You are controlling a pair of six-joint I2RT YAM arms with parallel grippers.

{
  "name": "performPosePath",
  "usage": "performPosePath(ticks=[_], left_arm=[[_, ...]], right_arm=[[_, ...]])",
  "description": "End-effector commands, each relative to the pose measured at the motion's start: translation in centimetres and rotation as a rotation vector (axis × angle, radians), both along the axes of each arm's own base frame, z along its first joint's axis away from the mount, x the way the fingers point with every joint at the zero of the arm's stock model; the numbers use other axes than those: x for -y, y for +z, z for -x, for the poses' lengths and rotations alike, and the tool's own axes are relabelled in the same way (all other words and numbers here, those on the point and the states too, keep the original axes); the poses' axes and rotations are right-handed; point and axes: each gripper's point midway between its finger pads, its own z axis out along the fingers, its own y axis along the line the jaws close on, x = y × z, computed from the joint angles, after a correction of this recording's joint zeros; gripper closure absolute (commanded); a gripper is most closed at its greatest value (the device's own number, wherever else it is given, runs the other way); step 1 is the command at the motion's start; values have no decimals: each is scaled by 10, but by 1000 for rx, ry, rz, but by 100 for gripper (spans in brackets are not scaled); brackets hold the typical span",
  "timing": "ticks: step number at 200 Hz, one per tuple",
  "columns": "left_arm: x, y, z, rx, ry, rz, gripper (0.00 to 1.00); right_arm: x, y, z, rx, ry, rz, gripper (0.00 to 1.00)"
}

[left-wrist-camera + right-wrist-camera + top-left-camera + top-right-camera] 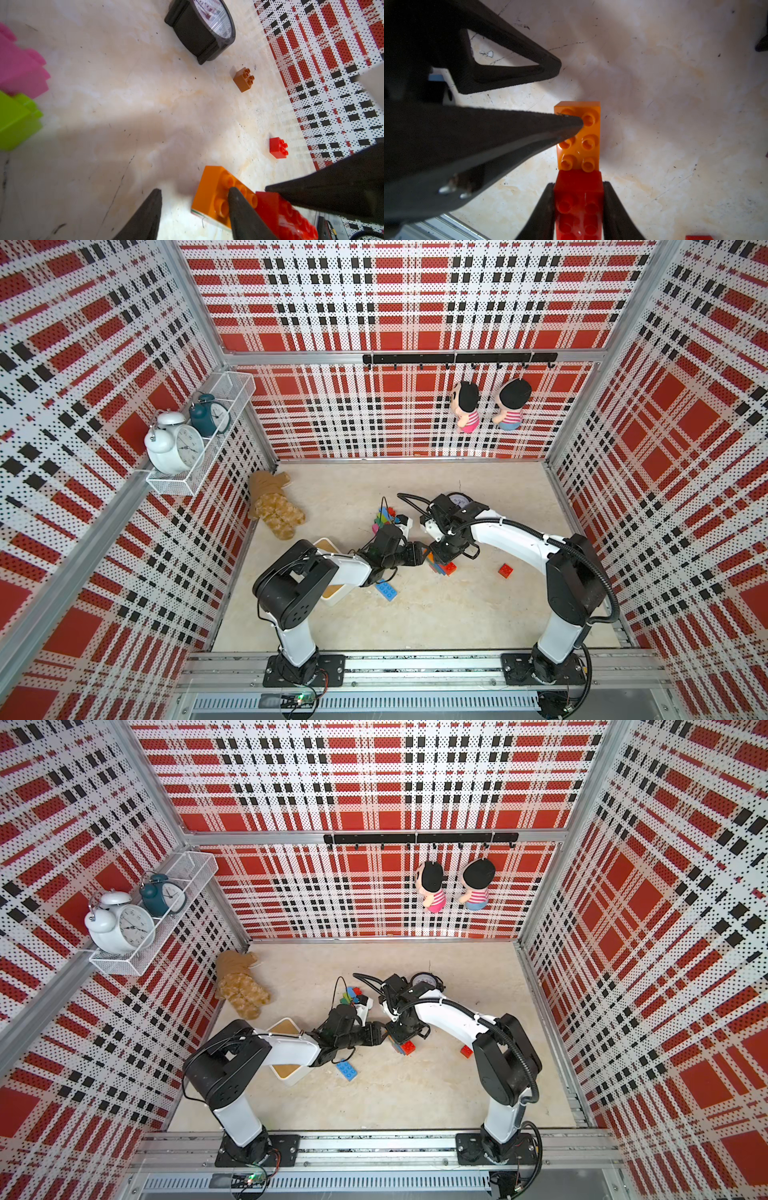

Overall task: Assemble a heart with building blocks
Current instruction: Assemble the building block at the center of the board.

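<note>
Clamping the red brick [579,207], the right gripper [579,184] holds it against the orange brick [589,143]; left gripper [194,189] jaws apart, 1 fingertip [566,128] on orange studs.

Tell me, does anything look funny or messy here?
Yes: the brown plush toy lies flopped at the edge of the table, while the pink doll and blue doll hang neatly from the hook rail.

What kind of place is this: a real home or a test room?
Most likely a robot test booth, not a home: plaid panel walls on a metal frame, two robot arms bolted to a front rail, and props such as alarm clocks and hanging dolls.
</note>
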Motion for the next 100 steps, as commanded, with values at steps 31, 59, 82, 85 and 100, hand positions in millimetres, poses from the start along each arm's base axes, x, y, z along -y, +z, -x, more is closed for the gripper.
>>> performPosePath(ticks=[31,59,82,85,100], left_arm=[[-2,-18,8,-33,-14,-32,46],[-1,-19,10,-35,-20,-32,46],[-1,-19,10,-35,-20,-32,47],[-1,-19,9,-35,-19,-32,47],[-1,-19,10,-35,-21,-32,47]], right_arm=[[20,-30,29,-103,43,91,100],[28,-38,34,-118,44,127,100],[32,-42,38,-118,43,160,100],[32,-42,38,-116,44,168,100],[34,-46,41,-116,59,202,100]])
